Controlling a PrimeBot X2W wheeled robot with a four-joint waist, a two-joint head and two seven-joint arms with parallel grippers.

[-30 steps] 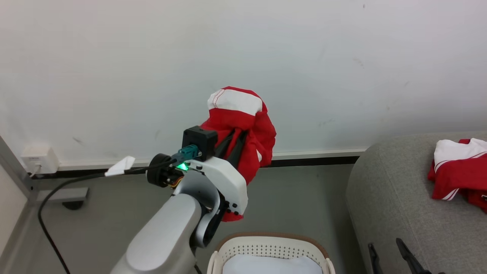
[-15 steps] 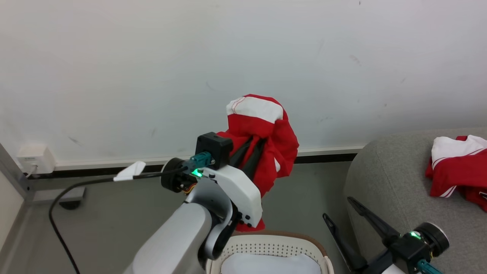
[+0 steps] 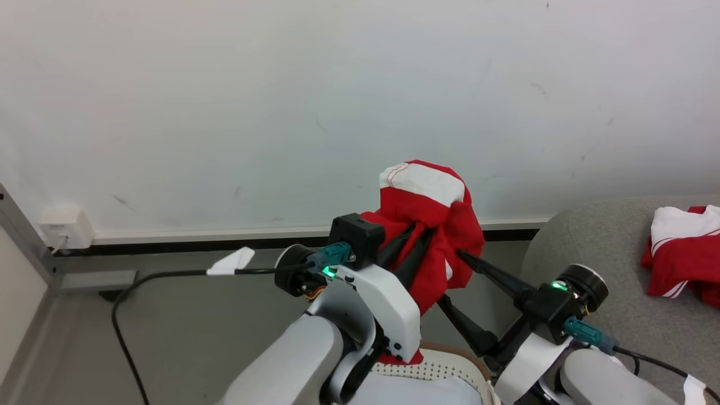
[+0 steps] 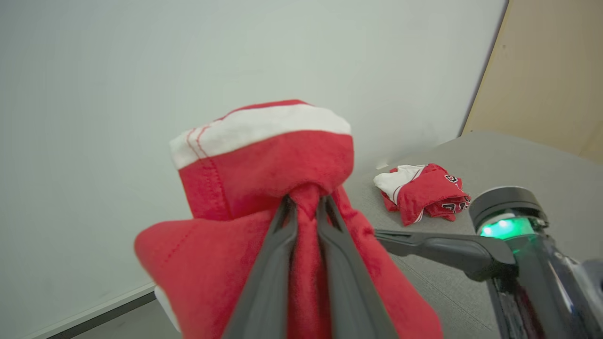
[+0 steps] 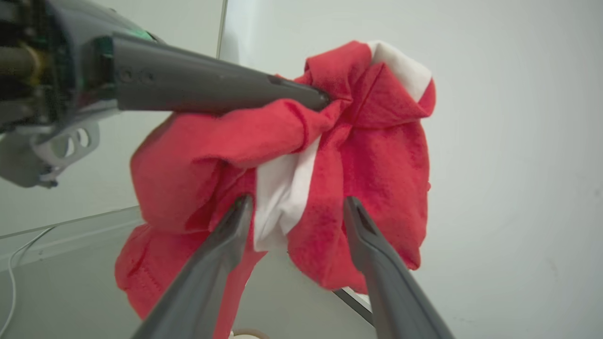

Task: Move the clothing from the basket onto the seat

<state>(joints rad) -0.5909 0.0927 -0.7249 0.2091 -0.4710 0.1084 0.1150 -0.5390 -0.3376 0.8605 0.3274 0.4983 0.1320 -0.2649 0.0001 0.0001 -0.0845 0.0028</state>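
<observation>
Behind the basket you have a pale wall across the whole back, and grey floor to the basket's left. Right of the basket stands the seat, its rounded grey edge facing the basket. Of the basket itself you see the brown rim and a strip of perforated side at the lower edge of the head view, with a plain white cushion lying inside.

The pale left forearm rises just left of the basket. The clothing hangs in the air above the basket, clear of the rim, bunched red with a white band on top. A second garment, red and white, lies on the seat well to the basket's right.

Your left gripper is above the basket with its fingers drawn narrow and pinched on a gathered fold of the clothing; the left wrist view shows red fabric squeezed between them. Your right gripper is above the basket's right side, spread wide, holding nothing. In its wrist view the two fingers straddle the hanging folds; you cannot tell whether the tips press the cloth.

Far left of the basket, a wall socket sits low on the wall, and a black cable with a white tag runs from the floor to the left wrist.
</observation>
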